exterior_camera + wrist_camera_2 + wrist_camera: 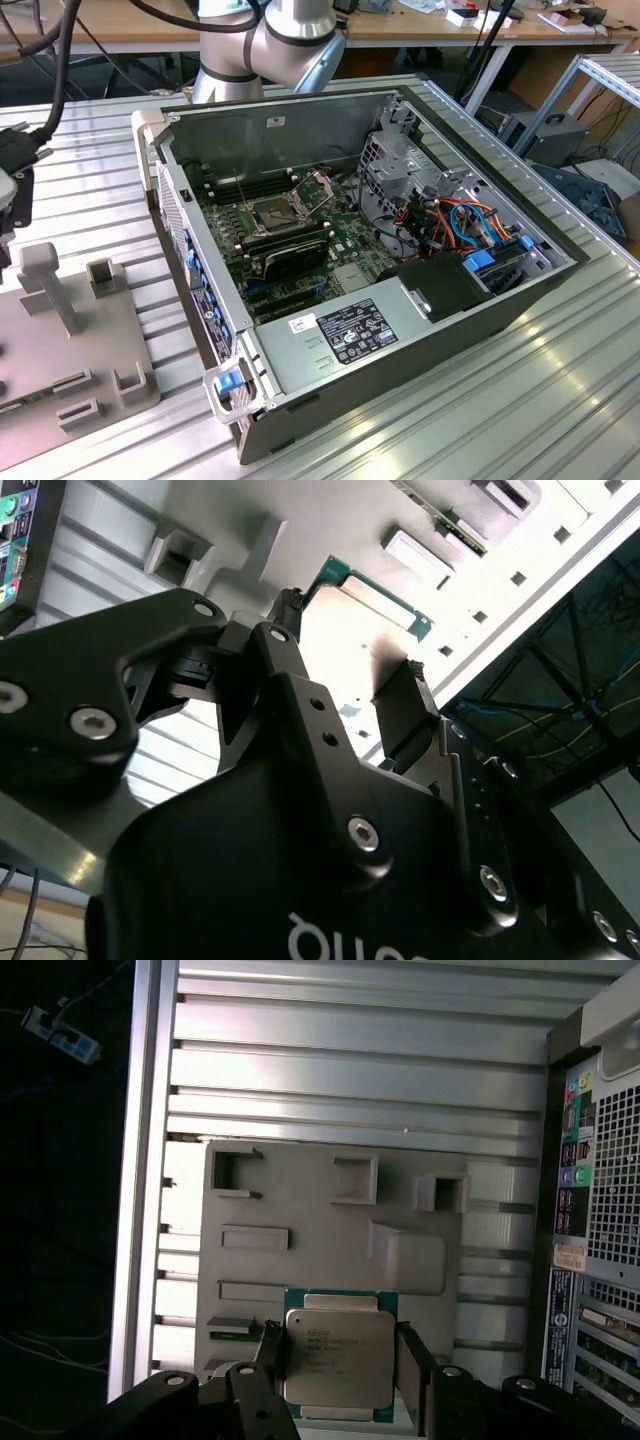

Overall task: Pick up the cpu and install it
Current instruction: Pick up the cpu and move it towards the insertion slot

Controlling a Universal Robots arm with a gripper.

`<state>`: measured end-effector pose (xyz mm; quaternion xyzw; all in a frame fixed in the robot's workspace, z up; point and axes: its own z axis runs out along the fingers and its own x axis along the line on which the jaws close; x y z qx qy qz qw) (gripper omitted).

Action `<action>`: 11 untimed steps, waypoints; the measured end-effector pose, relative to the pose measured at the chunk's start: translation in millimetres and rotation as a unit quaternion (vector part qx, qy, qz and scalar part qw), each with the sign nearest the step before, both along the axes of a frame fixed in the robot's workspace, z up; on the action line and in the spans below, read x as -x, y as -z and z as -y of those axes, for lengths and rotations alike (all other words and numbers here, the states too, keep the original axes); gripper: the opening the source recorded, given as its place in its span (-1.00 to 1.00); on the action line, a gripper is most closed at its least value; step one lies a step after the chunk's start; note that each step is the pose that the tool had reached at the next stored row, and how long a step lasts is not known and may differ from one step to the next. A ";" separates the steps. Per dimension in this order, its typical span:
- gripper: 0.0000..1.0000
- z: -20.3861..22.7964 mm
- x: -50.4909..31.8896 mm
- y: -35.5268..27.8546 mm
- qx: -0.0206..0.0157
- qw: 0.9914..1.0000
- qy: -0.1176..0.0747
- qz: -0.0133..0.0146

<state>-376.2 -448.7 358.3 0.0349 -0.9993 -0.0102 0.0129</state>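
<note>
First wrist view: the cpu (338,1358) is held silver top up above the grey fixture plate (300,1175), which rests on the ribbed metal desk (360,1070) just beside the computer case (600,1210). The claw (340,1338) straddles the cpu, one side at each of two opposite edges. It is clamped on the chip. In the second wrist view the claw (352,633) points at the same plate, and the green edge of the cpu (372,592) shows just beyond its tips. In the exterior view the arm (280,40) reaches over from behind the case (270,130), which lies open on the desk (500,400) with the fixture plate (60,370) at the exterior view's left. Inside, the socket (272,212) looks dark and bare. The retention frame (318,185) appears swung up beside it, so the seat seems ready. Judgement: early stage. The claw has gripped the chip and lifted it clear of the plate, and carrying it to the socket and seating it are not done.
</note>
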 end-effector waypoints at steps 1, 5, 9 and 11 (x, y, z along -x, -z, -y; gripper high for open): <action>0.09 0.0 -2.5 0.0 0.000 1.000 0.000 0.000; 0.09 0.0 -13.4 0.0 0.000 1.000 0.000 0.000; 0.09 0.0 -23.3 0.0 0.000 1.000 0.000 0.000; 0.09 0.0 -27.6 0.0 0.000 1.000 0.000 0.000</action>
